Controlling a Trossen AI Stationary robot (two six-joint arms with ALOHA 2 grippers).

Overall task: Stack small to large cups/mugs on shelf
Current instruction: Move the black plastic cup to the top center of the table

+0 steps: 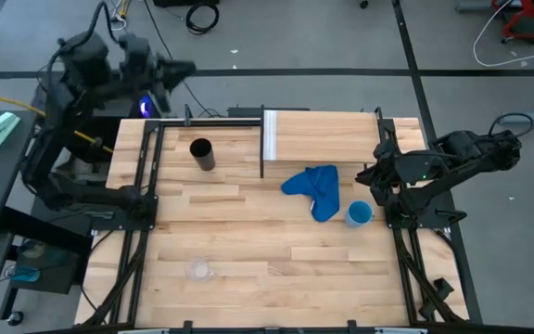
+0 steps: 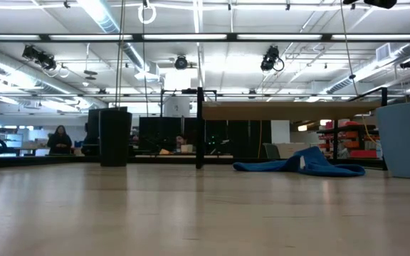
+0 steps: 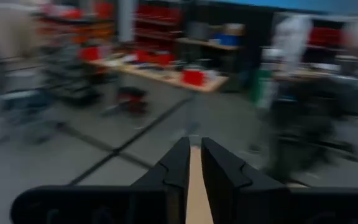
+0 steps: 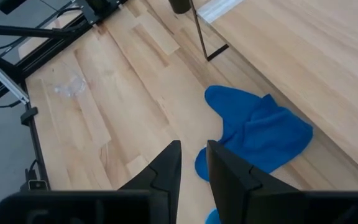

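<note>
Pale wood fills my screen: the shelf (image 1: 332,137) stands at the far edge of the plank tabletop (image 1: 248,250), its white front edge facing the left arm's side, and nothing rests on top of it. From my remote station I take that shelf as the landmark. The black tumbler (image 1: 201,154) stands upright on the tabletop just off the shelf's white edge, toward the left arm. The blue cup (image 1: 360,213) sits upright in front of the shelf, near its right end, and the blue cloth (image 1: 315,190) lies crumpled between that cup and the shelf's front, touching or nearly touching the cup. The clear glass (image 1: 199,270) stands well apart from the shelf, close to the tabletop's near edge on the left arm's side.

The right gripper (image 4: 193,158) hovers above the cloth and the blue cup, in front of the shelf; its fingers (image 4: 166,163) stand slightly parted with nothing between them. The left gripper (image 3: 191,163) is raised off the table beyond its far left corner, away from the shelf, pointing out into the room; its fingers (image 3: 178,165) show a narrow gap and hold nothing.
</note>
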